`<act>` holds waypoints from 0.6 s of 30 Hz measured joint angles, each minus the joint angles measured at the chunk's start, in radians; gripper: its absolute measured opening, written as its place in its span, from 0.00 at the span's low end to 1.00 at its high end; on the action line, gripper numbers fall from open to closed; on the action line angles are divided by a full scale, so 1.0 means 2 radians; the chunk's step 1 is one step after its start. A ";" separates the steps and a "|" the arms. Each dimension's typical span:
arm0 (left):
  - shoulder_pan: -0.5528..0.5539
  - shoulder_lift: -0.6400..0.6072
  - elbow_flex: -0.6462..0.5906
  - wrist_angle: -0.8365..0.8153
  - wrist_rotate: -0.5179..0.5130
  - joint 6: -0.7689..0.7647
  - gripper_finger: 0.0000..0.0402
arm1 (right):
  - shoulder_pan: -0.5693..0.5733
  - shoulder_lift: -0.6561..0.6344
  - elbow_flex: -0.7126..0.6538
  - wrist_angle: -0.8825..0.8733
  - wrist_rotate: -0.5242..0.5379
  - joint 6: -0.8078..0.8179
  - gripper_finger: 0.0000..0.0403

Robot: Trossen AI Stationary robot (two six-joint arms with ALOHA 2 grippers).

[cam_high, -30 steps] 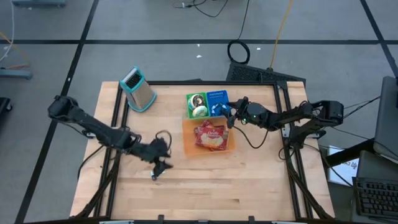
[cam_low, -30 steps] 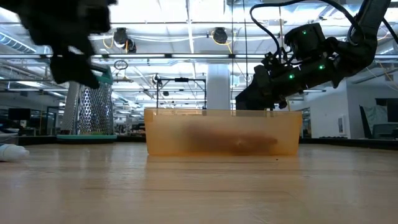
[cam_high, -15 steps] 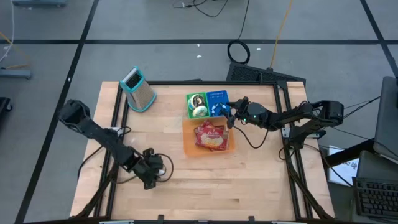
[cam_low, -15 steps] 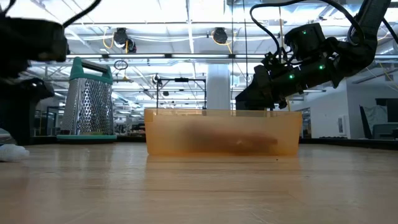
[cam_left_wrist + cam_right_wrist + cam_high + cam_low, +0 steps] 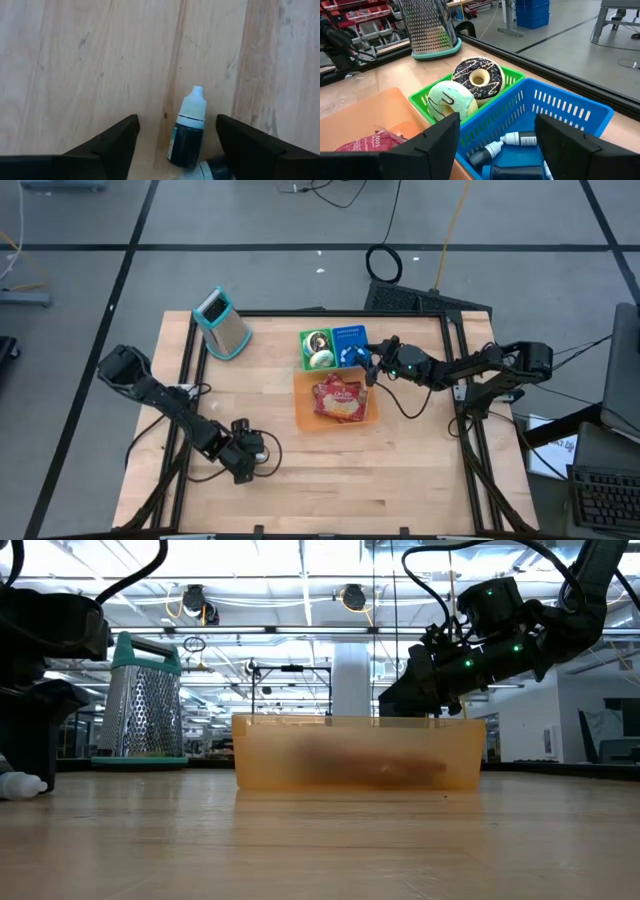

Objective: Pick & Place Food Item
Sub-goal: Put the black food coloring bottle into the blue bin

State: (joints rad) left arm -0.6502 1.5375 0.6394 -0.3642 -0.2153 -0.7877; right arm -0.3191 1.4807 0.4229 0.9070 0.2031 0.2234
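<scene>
Three containers sit together near the middle of the wooden table. The orange bin holds a pile of red snack packets — in the low view it shows only as a dark smear through the bin's translucent wall. Touching the bin's far edge are a green basket and a blue basket, side by side. The green one holds two doughnuts: a chocolate doughnut with white drizzle and a pale green doughnut, the two leaning against each other. The blue one holds several small dropper bottles lying on their sides; how many is hard to tell, since the fingers hide part of the floor. The right gripper hovers over the blue basket with its jaws spread and nothing between them. A metal grater with a teal base stands upright at the far left corner, well apart from the baskets. The left gripper is low over the near left part of the table, jaws spread wide on either side of one of two dropper bottles with white caps — lying on the bare wood, not yet clasped.
</scene>
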 joint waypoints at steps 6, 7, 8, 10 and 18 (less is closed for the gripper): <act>0.001 0.001 -0.001 0.000 -0.007 0.001 0.48 | 0.000 0.000 0.000 -0.001 0.000 -0.001 0.60; 0.001 0.001 -0.001 0.001 -0.010 0.001 0.45 | 0.000 0.000 0.000 -0.002 0.000 -0.001 0.60; 0.001 0.001 -0.001 0.002 -0.012 0.000 0.42 | 0.000 0.000 0.000 -0.002 0.000 -0.001 0.60; 0.001 0.002 -0.001 0.002 -0.013 -0.005 0.38 | 0.000 0.000 0.000 -0.002 0.000 -0.001 0.60; 0.001 -0.004 -0.002 0.005 -0.030 0.013 0.23 | 0.000 0.000 0.000 -0.001 -0.002 -0.002 0.60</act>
State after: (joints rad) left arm -0.6492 1.5301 0.6350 -0.3538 -0.2748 -0.7612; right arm -0.3191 1.4807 0.4229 0.9052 0.1984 0.2201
